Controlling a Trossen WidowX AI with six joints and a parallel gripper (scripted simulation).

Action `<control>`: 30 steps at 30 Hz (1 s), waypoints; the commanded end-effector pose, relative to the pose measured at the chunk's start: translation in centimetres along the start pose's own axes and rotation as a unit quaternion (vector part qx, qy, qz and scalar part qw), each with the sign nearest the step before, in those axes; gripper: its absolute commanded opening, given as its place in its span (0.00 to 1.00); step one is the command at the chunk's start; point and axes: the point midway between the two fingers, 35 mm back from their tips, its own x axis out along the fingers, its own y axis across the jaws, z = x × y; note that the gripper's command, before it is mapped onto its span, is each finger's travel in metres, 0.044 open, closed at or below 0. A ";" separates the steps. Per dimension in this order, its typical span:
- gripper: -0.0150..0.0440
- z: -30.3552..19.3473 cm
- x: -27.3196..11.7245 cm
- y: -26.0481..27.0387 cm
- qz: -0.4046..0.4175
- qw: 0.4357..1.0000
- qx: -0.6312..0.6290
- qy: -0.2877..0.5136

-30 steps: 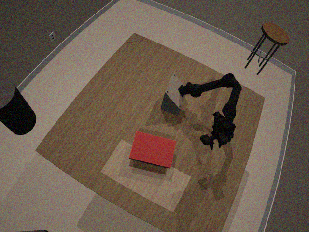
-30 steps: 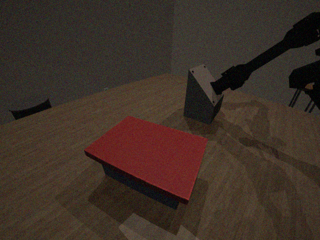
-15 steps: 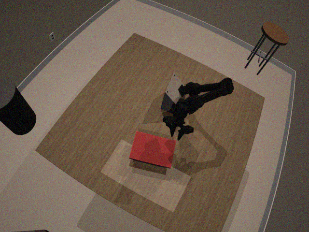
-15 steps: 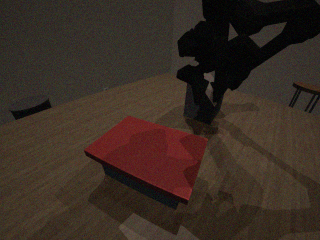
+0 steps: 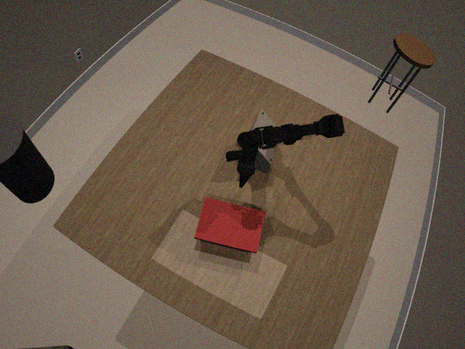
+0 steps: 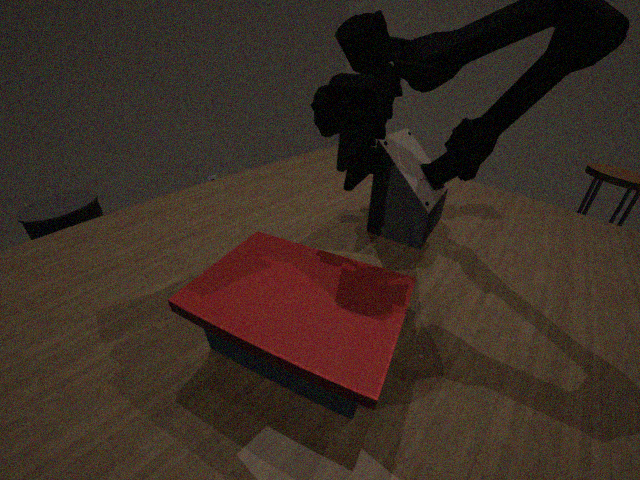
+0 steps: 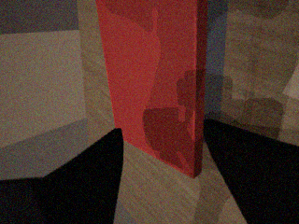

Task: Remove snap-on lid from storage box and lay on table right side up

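Note:
A red lid [image 5: 225, 225] [image 6: 299, 315] [image 7: 131, 70] lies level on top of the blue storage box [image 6: 279, 372] [image 7: 215, 70], red face up, and overhangs its walls. The box stands on the wooden table [image 5: 161, 131] [image 6: 103, 289]. My gripper [image 5: 241, 183] [image 6: 345, 178] [image 7: 163, 131] is partly open and empty. It hangs above the table on the arm-base side of the box, clear of the lid. In the wrist view one end of the lid shows beyond and between the fingertips. The far side of the box is hidden.
The grey wedge-shaped arm base [image 5: 262, 168] [image 6: 401, 209] stands behind the box. A pale rectangular patch [image 5: 225, 289] shows on the table beside and in front of the box. A dark round bin [image 5: 31, 176] and a wooden stool [image 5: 415, 50] stand off the table. Arm shadows fall across the lid.

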 end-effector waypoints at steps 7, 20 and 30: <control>0.65 0.5 1.3 -1.4 0.003 1.000 -0.004 -0.003; 0.65 0.1 4.2 -4.6 0.004 1.000 0.008 0.002; 0.65 0.2 5.7 -4.5 0.002 1.000 0.007 0.000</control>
